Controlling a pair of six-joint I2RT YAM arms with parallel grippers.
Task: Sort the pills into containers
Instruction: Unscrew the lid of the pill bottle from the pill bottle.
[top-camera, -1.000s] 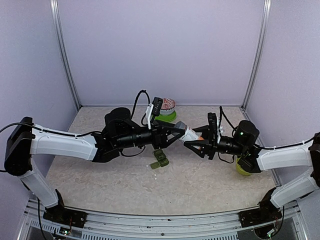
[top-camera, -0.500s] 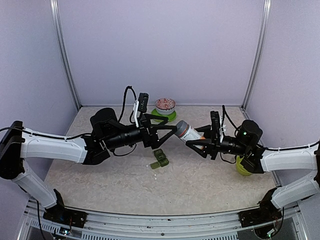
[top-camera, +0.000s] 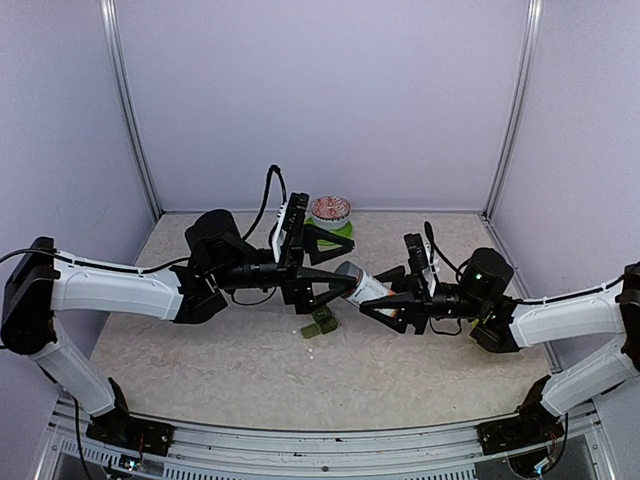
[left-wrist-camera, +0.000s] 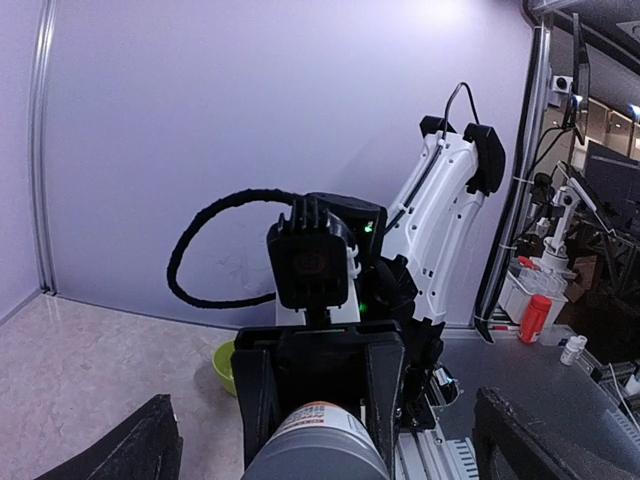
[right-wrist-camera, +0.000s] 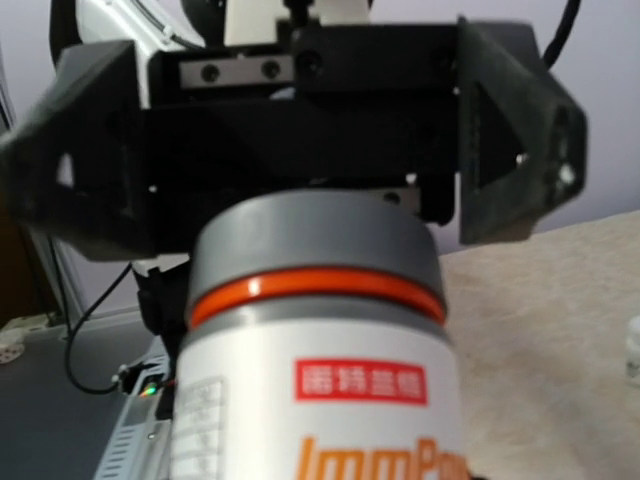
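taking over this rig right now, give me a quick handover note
left claw: open, one finger on each side of the grey cap, not gripping it.
right claw: shut on the bottle, held on its side in the air over the table.
green pill box: on the table just below the bottle, with a few white pills lying loose beside it. Can't tell whether its lids are open.
done: bottle is lifted and its cap end faces the left claw.
left: the cap is on, so close on it, get it off, then put the pills into the compartments.
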